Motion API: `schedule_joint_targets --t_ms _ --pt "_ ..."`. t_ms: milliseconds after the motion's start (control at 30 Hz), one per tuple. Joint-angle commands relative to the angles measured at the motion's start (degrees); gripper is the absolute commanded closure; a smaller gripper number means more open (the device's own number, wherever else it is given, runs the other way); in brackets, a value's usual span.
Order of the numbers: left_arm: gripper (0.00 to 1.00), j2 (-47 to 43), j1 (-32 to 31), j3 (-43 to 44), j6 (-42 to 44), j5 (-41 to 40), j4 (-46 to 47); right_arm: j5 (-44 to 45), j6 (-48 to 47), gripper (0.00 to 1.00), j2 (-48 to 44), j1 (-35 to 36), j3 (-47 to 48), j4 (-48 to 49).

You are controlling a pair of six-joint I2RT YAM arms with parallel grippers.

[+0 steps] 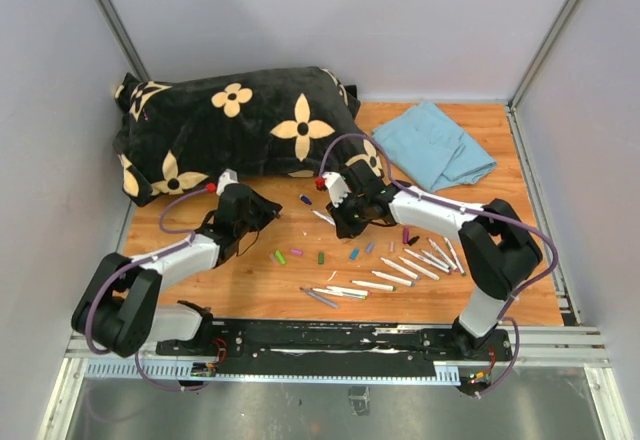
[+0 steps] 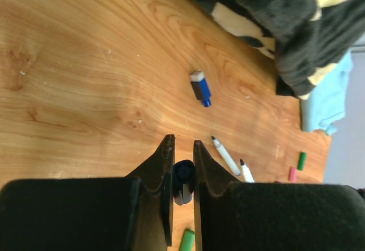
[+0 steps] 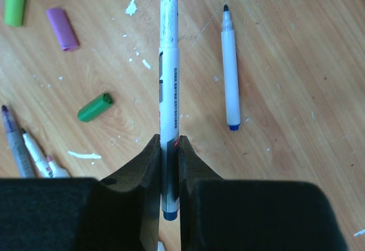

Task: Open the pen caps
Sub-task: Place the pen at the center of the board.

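Left tool: the left tool (image 2: 182,144) is pinching narrowly on a dark blue cap (image 2: 183,178), which is sitting deep between the fingers, well above the worktop (image 2: 85,63).
Right tool: the right tool (image 3: 169,142) is clamping narrowly on a white pen (image 3: 169,74) near its rear end. The blue-stained tip is pointing away, bare.
How the cap is handling: I am judging it very light, hard and smooth, so it is probably slipping or rolling easily. The safest hold is going across its round side, at the middle.
How the pen is handling: it is looking stiff and light, so a grip on the barrel seems enough for pulling.
Loose caps: the loose caps (image 1: 321,257) are lying apart from each other on the worktop between the two arms, among them a green cap (image 3: 95,106) and a purple cap (image 3: 63,28) near the held pen.
Farther out: bare pens (image 1: 400,270) are lying at the near right, a black flowered cushion (image 1: 230,125) at the far left and a blue cloth (image 1: 437,145) at the far right.
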Motion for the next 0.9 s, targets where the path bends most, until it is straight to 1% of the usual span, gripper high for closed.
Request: schedule_joint_targets --t_ms 0,233,333,500,533,600,667,800,867 --pt "1.0 5.31 0.15 4.81 -0.24 -0.18 -3.21 4.71 -0.77 0.93 2.41 1.64 3.22 -1.65" --pt "1.0 14.47 0.15 8.7 -0.48 0.75 -2.96 6.27 -1.11 0.9 5.74 2.64 4.9 -2.65" --pt "1.0 16.51 0.15 9.43 -0.91 0.61 -2.56 6.39 -1.2 0.89 6.39 2.73 5.23 -2.95" --pt "0.95 19.07 0.15 10.94 -1.14 1.35 -2.9 6.89 -1.22 0.87 7.44 2.97 5.61 -3.68" --pt "0.94 19.32 0.15 11.07 -1.15 1.5 -2.93 6.95 -1.29 0.86 7.69 3.03 5.79 -3.86" --pt "0.84 19.86 0.15 11.27 -1.34 1.49 -2.93 7.08 -1.31 0.86 8.02 3.02 5.94 -4.06" --pt "0.77 20.17 0.15 11.24 -1.55 1.45 -2.93 7.09 -1.31 0.84 8.09 3.02 5.96 -4.19" --pt "0.69 20.21 0.15 10.96 -1.87 1.55 -2.94 7.03 -1.4 0.82 8.51 2.99 6.14 -4.4" --pt "0.67 20.11 0.15 10.79 -1.88 1.58 -2.89 6.92 -1.4 0.81 8.97 3.03 6.4 -4.8"
